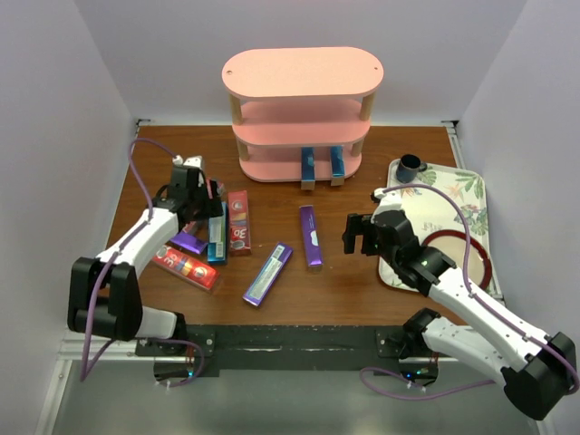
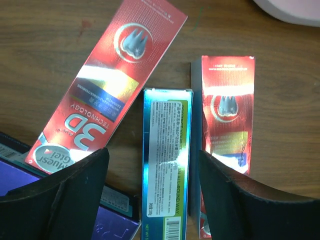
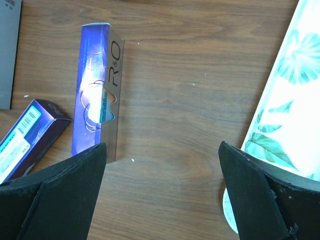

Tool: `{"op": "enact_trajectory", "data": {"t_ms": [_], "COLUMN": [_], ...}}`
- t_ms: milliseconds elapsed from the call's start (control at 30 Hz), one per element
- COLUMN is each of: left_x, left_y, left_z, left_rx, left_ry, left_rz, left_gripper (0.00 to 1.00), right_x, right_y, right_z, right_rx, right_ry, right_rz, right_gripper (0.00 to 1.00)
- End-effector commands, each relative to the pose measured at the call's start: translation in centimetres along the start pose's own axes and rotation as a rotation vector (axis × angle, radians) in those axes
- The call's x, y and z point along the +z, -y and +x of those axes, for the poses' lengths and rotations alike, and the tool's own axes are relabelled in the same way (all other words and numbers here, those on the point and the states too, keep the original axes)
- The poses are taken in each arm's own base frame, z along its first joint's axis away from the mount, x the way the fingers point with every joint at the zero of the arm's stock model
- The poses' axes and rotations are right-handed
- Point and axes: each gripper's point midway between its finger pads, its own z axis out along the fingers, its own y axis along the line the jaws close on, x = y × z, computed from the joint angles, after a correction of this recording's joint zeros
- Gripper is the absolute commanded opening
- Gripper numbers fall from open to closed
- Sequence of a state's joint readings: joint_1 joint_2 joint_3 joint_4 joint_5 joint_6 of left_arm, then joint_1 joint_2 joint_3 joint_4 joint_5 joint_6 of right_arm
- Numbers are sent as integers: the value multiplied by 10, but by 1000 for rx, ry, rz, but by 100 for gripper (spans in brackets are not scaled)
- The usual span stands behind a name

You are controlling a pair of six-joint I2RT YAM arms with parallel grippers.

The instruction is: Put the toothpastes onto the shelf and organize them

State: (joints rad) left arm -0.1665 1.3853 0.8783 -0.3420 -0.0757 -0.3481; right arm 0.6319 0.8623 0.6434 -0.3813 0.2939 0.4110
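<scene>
The pink shelf stands at the far side of the table, three oval boards on pale posts. Two blue cartons lie flat on its bottom board. Off to the right lies a floral tray.

The other toothpastes, all long slim boxes, are scattered on the wood nearer the arms. The left gripper hangs over the cluster at the left with its fingers spread wide. From its wrist, a shiny teal carton lies lengthwise in the gap below them. A red "3D" carton slants away on one side, and a second red carton lies just beside the teal one on the other. A purple box peeks out under one finger. I cannot tell whether the fingers touch anything.

The right gripper is spread open too, over bare wood between the tray and a purple carton marked "R&O". That carton lies just outside one finger, and the end of a slanted purple carton shows beyond it.
</scene>
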Motion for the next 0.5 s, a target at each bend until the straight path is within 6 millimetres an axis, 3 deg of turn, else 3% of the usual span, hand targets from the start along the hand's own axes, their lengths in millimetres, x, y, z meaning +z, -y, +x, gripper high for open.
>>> {"op": "enact_trajectory", "data": {"t_ms": [0, 100, 467], "left_x": [6, 18, 34], "left_y": [-2, -1, 9], "left_z": [-6, 11, 25], "left_rx": [5, 17, 32], "left_ry": [16, -59, -124], "left_rz": [-4, 6, 32], "left_gripper": [76, 76, 76], "right_x": [0, 1, 3], "right_y": [-2, -2, -2], "right_z": [-3, -3, 3], "right_rx": [11, 12, 13], "right_ry": [23, 22, 14], "right_rz": [-17, -18, -18], "right_gripper": [98, 99, 98]}}
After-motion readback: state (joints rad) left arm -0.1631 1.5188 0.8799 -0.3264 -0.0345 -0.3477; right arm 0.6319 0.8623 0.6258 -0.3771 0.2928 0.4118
